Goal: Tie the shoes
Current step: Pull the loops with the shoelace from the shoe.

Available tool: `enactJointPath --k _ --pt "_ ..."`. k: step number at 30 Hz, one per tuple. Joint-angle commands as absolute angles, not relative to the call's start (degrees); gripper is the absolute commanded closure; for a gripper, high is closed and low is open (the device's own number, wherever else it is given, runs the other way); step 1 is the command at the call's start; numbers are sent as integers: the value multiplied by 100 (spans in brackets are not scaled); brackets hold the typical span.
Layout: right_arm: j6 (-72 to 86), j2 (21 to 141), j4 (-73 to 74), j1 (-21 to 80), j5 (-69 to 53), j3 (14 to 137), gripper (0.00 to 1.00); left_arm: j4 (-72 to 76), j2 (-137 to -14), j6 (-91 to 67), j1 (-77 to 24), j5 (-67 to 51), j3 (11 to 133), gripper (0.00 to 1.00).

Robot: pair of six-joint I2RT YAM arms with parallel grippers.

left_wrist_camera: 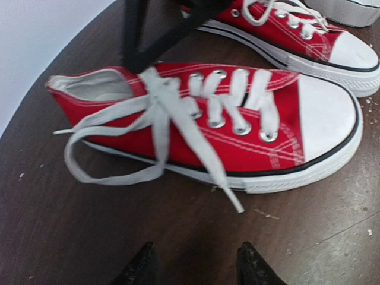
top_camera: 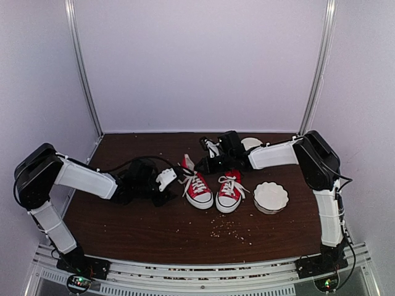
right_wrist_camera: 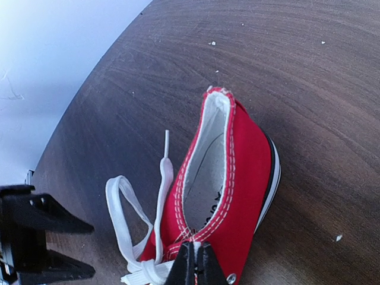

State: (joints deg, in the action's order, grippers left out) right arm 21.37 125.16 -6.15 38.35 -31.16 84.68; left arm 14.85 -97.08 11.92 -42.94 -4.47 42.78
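Black right end effector (right_wrist_camera: pixel 193 261): pressed together atop left shoe (right_wrist_camera: pixel 237 178), at its lace (right_wrist_camera: pixel 165 184) crossing.
Left end effector (left_wrist_camera: pixel 196 267): spread, empty, beside that shoe.
Lace: one loop, two loose ends; bow unfinished.
Right shoe (top_camera: pixel 229 192): alongside on surface (top_camera: pixel 123 228); knot unclear.
Remaining: second loop, tightening.

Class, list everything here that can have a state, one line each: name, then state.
Shoe by the left arm: upright; laces crossed, one loose loop, no bow.
Other shoe: upright; tied or not, cannot tell.
Left gripper: jaws open, empty.
Right gripper: jaws shut at the first shoe's laces.
Bowl: upright, looks empty.
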Motion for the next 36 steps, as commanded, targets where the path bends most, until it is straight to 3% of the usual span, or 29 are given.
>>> enactJointPath --k 1,16,19,21,23,28,30,31,36 --pt "2013 12252 -527 3867 -3027 8353 100 1733 -9514 1532 -3985 -131 4196 49" --pt "2084 12215 -633 3867 -3155 8235 100 1275 -10939 2407 -3922 -137 5805 8" --pt "2085 12189 -633 3867 -3155 8218 100 1298 -11068 2393 -3920 -174 5925 10" --pt "2083 12165 -639 3867 -3155 8203 100 1352 -11082 2391 -3920 -192 5927 15" --pt "2075 12141 -650 3867 -3160 8176 100 1358 -11102 2388 -3920 -192 5943 26" --pt "2057 12041 -684 3869 -3148 8077 100 1267 -11143 2386 -3920 -379 6012 73" --pt "2048 11990 -697 3859 -3128 8022 100 1299 -11142 2375 -3920 -433 6008 96" --pt "2048 11972 -695 3856 -3121 8002 100 1302 -11145 2348 -3921 -421 6007 100" --pt "2039 11856 -707 3837 -3104 7876 100 1411 -11048 2155 -3913 -228 5856 100"
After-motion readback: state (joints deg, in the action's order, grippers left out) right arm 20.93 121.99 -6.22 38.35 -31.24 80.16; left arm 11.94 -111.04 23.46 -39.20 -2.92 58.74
